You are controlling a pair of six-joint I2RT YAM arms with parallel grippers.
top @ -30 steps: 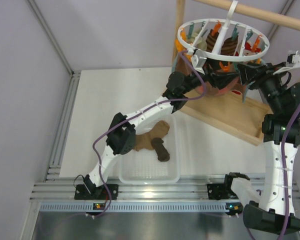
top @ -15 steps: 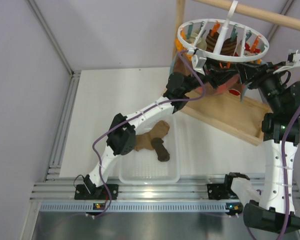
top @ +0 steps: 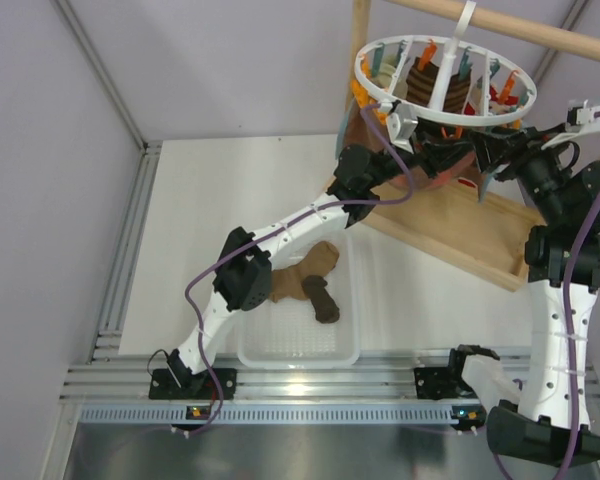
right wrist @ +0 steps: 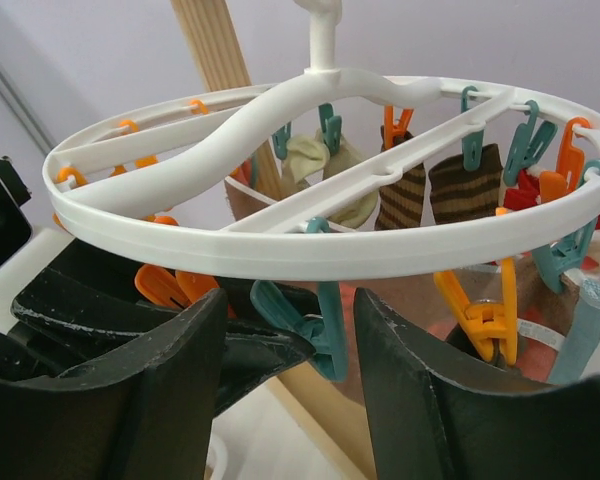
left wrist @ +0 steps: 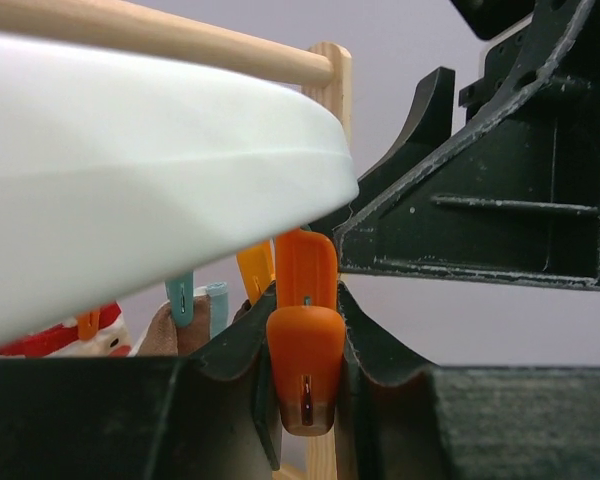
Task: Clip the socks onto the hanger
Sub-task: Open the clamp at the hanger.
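The white ring hanger (top: 445,80) hangs from the wooden rod, rimmed with orange and teal pegs. Several socks are clipped to it: a cream one (right wrist: 330,170), a striped brown one (right wrist: 405,195) and a brown one (right wrist: 470,185). My left gripper (top: 427,146) is raised under the ring and is shut on an orange peg (left wrist: 305,350). My right gripper (top: 483,150) is open, its fingers either side of a teal peg (right wrist: 325,325) without pinching it. A tan sock (top: 310,270) and a dark brown sock (top: 323,298) lie in the tray.
A clear plastic tray (top: 300,348) sits at the near table edge. The wooden frame's base (top: 450,230), post (top: 360,40) and rod (top: 520,25) stand at the back right. A reddish printed cloth (top: 450,172) hangs below the ring. Both arms crowd under the hanger.
My left gripper has shifted slightly right under the ring, and the ring has swung and turned a little. The right arm has barely moved. The socks in the tray are unmoved.
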